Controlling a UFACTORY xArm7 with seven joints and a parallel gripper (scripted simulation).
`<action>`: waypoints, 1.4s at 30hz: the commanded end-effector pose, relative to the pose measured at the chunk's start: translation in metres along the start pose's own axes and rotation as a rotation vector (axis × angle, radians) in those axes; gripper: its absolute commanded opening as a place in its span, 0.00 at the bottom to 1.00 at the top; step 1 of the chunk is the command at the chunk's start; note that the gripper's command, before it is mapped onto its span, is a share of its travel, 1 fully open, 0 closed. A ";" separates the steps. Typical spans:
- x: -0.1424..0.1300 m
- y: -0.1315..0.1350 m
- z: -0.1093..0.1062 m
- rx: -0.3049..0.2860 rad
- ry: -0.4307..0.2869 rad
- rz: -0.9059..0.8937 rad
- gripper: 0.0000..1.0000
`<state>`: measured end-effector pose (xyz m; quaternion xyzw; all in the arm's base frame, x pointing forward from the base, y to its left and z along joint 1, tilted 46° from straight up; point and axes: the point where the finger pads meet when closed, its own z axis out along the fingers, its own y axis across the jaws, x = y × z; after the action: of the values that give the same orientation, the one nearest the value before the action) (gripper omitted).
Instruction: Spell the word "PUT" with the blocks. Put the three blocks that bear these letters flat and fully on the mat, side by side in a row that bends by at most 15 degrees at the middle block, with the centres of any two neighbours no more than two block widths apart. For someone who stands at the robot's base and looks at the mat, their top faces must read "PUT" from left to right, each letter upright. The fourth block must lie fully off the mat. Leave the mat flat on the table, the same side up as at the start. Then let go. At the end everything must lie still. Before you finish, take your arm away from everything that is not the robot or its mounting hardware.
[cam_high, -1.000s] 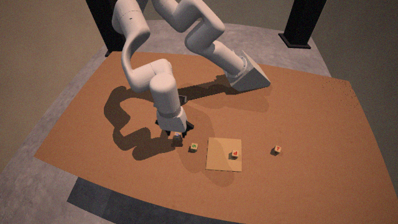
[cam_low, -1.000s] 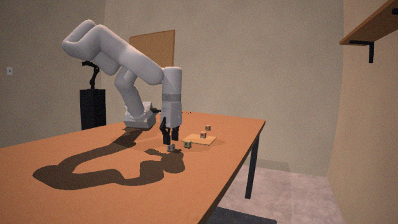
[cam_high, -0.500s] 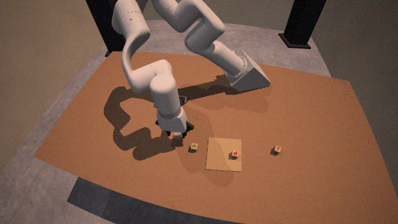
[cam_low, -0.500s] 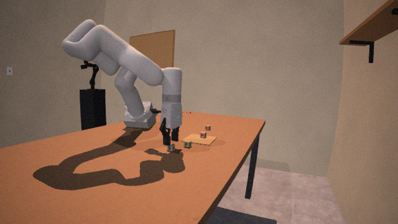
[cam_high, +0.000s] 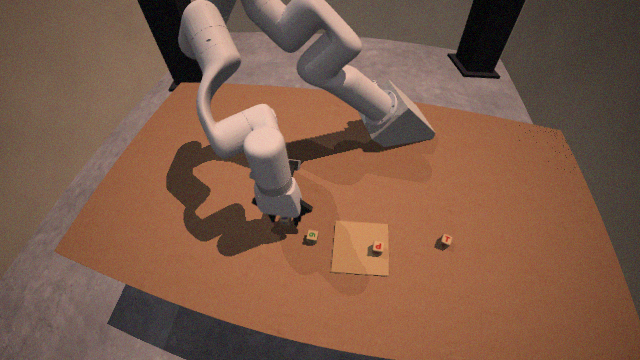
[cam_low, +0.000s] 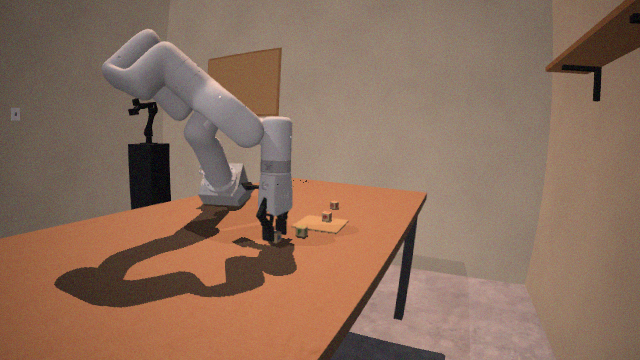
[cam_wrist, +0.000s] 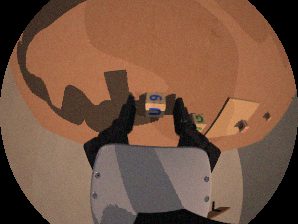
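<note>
My gripper (cam_wrist: 155, 103) stands low over the table, left of the mat, its fingers open on either side of a block with a blue letter (cam_wrist: 154, 104). That block rests on the table and I cannot read its letter. In the top view the gripper (cam_high: 286, 222) hides most of it. A block with a green letter (cam_high: 312, 236) lies on the table between the gripper and the mat. The tan mat (cam_high: 361, 248) lies flat, with the red P block (cam_high: 378, 246) near its right edge. The red T block (cam_high: 446, 240) lies on the table right of the mat.
The arm's base (cam_high: 400, 125) sits at the back of the orange table. The table's front edge runs below the mat. A black stand (cam_low: 148, 170) is behind the table and a shelf (cam_low: 595, 50) is on the right wall.
</note>
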<state>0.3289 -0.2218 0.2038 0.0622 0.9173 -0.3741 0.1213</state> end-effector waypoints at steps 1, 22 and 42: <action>-0.001 0.000 0.004 0.000 -0.003 0.000 0.63; -0.001 0.000 0.005 0.000 -0.003 0.000 0.63; -0.001 0.000 0.005 0.000 -0.003 0.000 0.42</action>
<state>0.3303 -0.2262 0.1995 0.0622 0.9173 -0.3742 0.1215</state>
